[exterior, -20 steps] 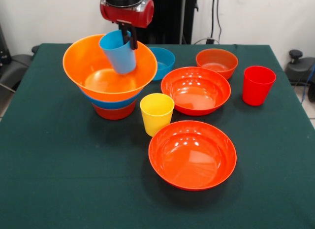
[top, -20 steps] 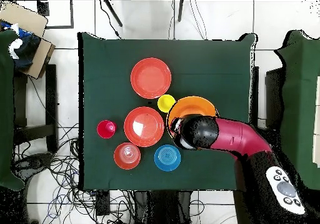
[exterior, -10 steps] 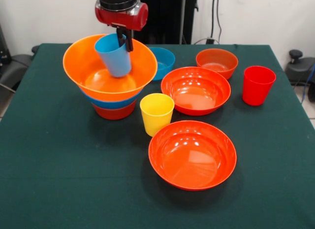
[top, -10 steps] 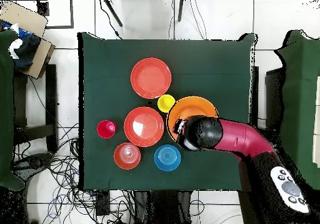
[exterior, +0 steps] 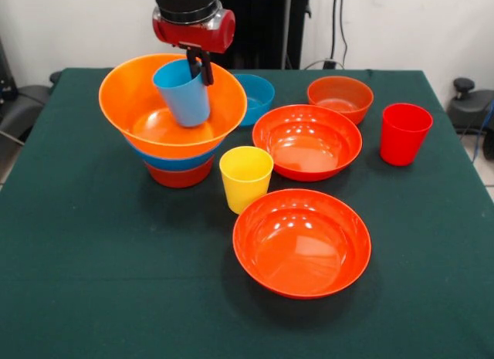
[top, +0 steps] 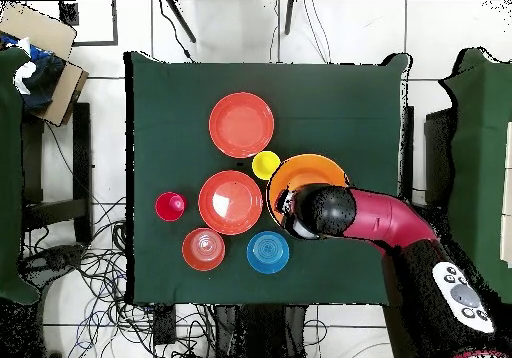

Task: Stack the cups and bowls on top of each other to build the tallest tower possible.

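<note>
Three nested bowls make up the tower (exterior: 174, 135) near the worktop's (exterior: 93, 282) far left corner in the front view: a small red-orange bowl (exterior: 179, 175) at the bottom, a blue bowl (exterior: 176, 160) over it showing only as a band, and the huge glossy orange bowl (exterior: 131, 104) on top. Inside that orange bowl hangs the light blue cup (exterior: 184, 93), tilted, mouth up, with the claw (exterior: 199, 66) clamped on its rim, one finger inside and one outside. Just right of the tower stands the yellow cup (exterior: 245, 177), upright. Behind it sits the small blue bowl (exterior: 256, 99), half hidden by the orange rim. Toward the middle lie two wide red-orange bowls, one (exterior: 306, 141) farther back, one (exterior: 301, 242) nearer the front edge. Another small red-orange bowl (exterior: 340, 98) sits near the far edge, and the red cup (exterior: 404, 133) stands upright close to the right edge. No writing or labels can be read on anything.
</note>
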Robot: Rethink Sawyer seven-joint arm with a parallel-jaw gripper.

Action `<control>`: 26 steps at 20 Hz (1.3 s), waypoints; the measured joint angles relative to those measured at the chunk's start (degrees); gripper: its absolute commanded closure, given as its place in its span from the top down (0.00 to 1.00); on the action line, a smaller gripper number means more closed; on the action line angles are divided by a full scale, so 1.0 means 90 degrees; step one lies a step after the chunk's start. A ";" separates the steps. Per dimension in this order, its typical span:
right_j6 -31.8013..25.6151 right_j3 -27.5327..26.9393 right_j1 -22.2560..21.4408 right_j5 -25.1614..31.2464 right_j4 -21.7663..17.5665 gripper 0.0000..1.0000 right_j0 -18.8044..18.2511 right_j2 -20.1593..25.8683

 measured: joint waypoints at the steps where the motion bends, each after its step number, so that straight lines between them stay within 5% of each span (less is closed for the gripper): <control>1: 0.0000 -0.0003 0.0006 0.0000 -0.0015 0.00 0.0000 0.0008; 26: 0.0000 -0.0012 0.0080 0.0003 -0.0269 0.00 -0.0277 0.0175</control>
